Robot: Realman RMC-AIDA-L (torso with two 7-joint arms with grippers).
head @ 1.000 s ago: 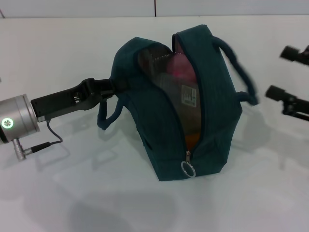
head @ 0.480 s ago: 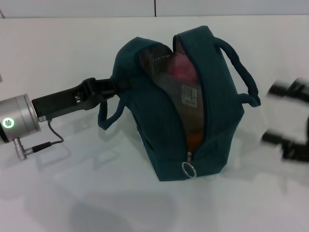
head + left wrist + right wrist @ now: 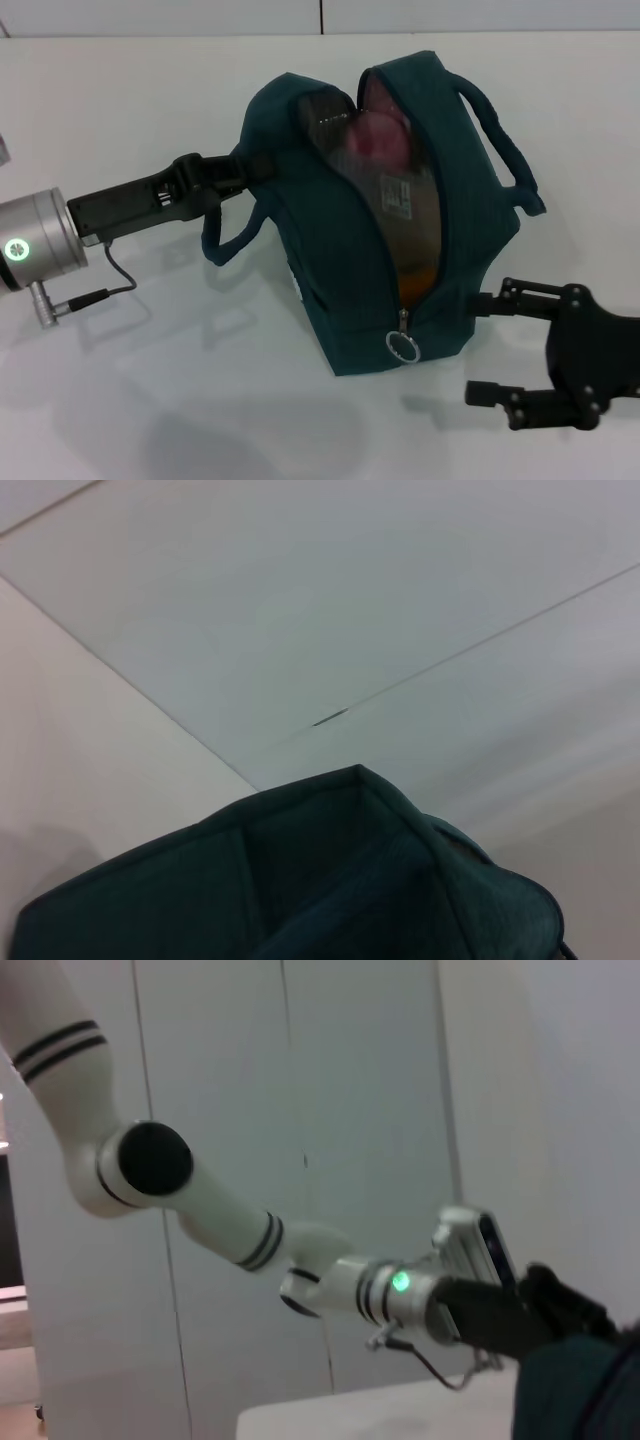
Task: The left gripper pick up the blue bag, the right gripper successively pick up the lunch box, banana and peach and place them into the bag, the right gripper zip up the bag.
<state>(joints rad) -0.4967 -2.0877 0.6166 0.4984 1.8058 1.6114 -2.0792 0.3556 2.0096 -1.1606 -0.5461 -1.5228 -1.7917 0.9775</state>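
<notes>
Blue bag (image 3: pixel 345 270) sits at the middle of the white table (image 3: pixel 150 400), its zipper open along most of the top, and you can see the contents through the gap: the pink peach (image 3: pixel 378 135) at the far end, the lunch box (image 3: pixel 408 215) with its small label below it, and an orange sliver of the banana (image 3: pixel 420 278) toward the near end. The metal ring pull (image 3: pixel 401 346) hangs at the bag's near end, low on the seam. Your left gripper (image 3: pixel 248 168) comes in from the left and is pinching the bag's fabric at its far left edge, beside one loop handle (image 3: pixel 228 238) (the other handle arches over the right side). Your right gripper (image 3: pixel 492 345) is at the near right, fingers spread wide apart, one fingertip touching or just beside the bag's near right corner, the other lower and clear of it. In the left wrist view the bag's teal fabric shows at the bottom. In the right wrist view, the left arm reaches to the bag's edge.
</notes>
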